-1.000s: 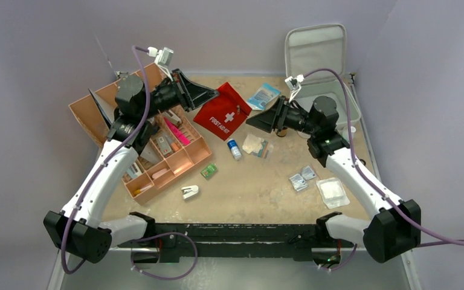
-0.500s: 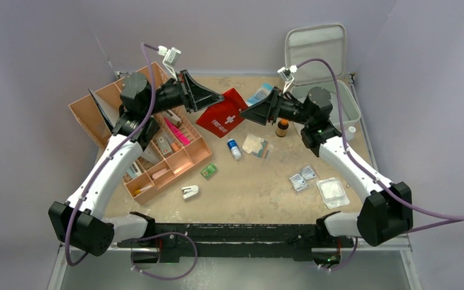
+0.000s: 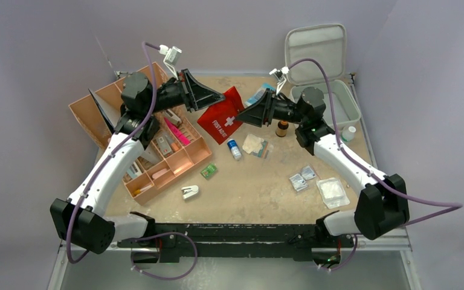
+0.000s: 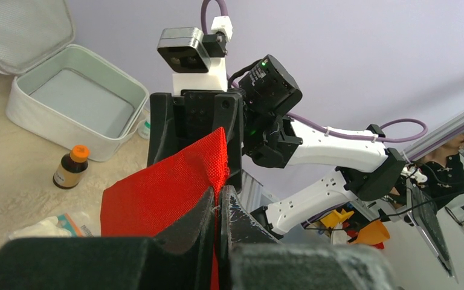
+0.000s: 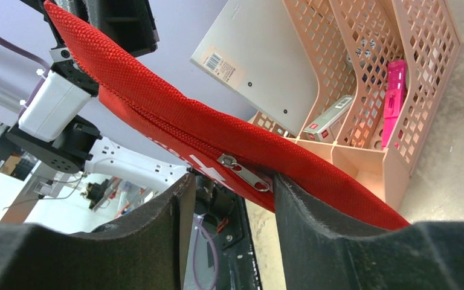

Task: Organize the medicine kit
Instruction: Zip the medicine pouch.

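Medicine kit [image 3: 315, 54] open; red pouch [image 3: 220, 118] held up near it.
Left gripper [image 4: 219, 199] clamps the pouch; right gripper [image 5: 232, 181] stands apart around its zip pull [image 5: 244, 172].

The red pouch [image 3: 222, 118] bears a white cross and white capitals reading "FIRST AID"; any further letters are too small to read. A barcode sticker [image 5: 216, 61] sits on a pale flat box [image 5: 260, 66], its print illegible.

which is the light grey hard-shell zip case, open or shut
Open: the light grey hard-shell zip case has its lid raised, showing its interior.
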{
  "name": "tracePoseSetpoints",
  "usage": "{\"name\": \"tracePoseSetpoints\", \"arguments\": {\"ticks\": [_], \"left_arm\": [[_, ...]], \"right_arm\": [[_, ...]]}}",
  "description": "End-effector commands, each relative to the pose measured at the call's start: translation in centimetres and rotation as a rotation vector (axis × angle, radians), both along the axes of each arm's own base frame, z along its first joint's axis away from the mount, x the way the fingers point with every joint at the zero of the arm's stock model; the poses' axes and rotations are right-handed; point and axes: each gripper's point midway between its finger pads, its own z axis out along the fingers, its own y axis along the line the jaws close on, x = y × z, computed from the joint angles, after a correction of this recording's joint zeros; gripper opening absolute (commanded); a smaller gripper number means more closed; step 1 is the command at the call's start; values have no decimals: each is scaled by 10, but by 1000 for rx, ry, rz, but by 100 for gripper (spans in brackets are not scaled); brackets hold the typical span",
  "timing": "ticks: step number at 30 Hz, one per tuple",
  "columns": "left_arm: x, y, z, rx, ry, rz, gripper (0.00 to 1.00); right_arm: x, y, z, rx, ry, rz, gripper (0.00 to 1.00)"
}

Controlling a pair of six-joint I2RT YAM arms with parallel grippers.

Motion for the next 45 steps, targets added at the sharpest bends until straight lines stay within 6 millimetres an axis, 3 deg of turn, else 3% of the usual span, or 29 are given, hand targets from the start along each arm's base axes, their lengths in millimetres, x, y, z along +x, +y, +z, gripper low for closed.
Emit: {"name": "tracePoseSetpoints", "arguments": {"ticks": [1, 6, 11, 15, 18, 21, 29, 34, 39, 42, 45], "left_arm": [[-2, 2, 12, -18, -61, -3, 0], [1, 2, 7, 10, -70, 6, 0], [7, 6, -5, 67, -79, 43, 0], [10, 10, -13, 78, -67, 36, 0], [9, 8, -16, 83, -64, 9, 0], [6, 8, -18, 90, -65, -23, 0], [1, 6, -26, 116, -63, -84, 0], [0, 6, -26, 117, -61, -89, 0], [3, 8, -27, 122, -54, -66, 0], [12, 14, -20, 103, -26, 2, 0], [21, 28, 2, -27, 26, 60, 0]], "right_arm": [[-4, 3, 29, 42, -109, 27, 46], [-1, 2, 22, 36, -95, 1, 28], [-10, -1, 0, 8, -46, 19, 14], [-17, -5, -14, -28, -35, 26, 17], [-23, -6, -12, -22, -38, 38, 29], [-27, -7, -7, -7, -31, 45, 30], [-33, -13, -2, 56, 4, 70, 20], [-32, -16, -6, 65, 16, 56, 0], [-32, -18, -9, 52, 14, 42, 0], [-29, -20, -23, 3, 21, 11, 0], [-26, -25, -50, -83, 45, -42, 0]]}}
